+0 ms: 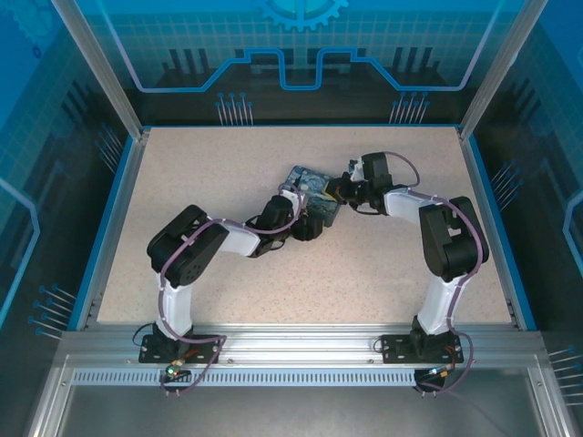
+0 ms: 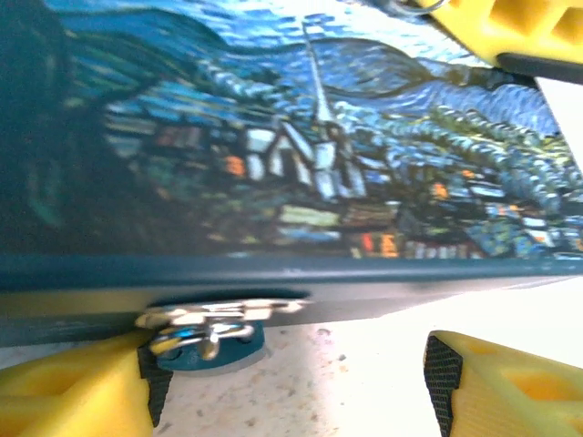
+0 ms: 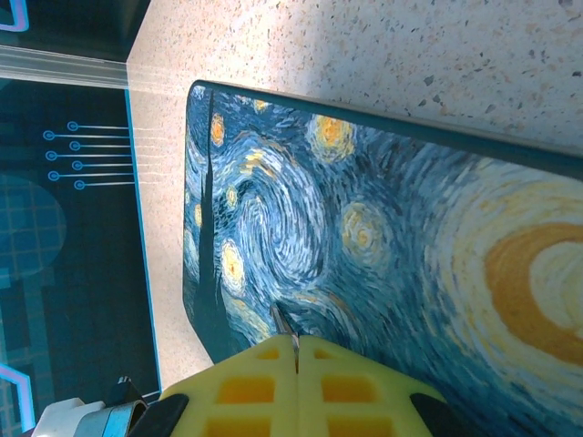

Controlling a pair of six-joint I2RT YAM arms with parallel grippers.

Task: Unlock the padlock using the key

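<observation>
Left jaws are spread wide with the padlock (image 2: 205,332) between them, at the painted box's (image 2: 319,164) edge on the counter (image 2: 364,364). Right jaws pinch the key (image 3: 281,320) above the box.

We make out the padlock (image 2: 205,335) only as a blurred glint under the box's (image 2: 301,164) edge, its shape unclear. The key (image 3: 282,323) is a sliver, mostly buried between the right pincer's (image 3: 296,355) closed fingers. The left wrist view's lower edge crops the left pincer's (image 2: 296,387) fingers.
</observation>
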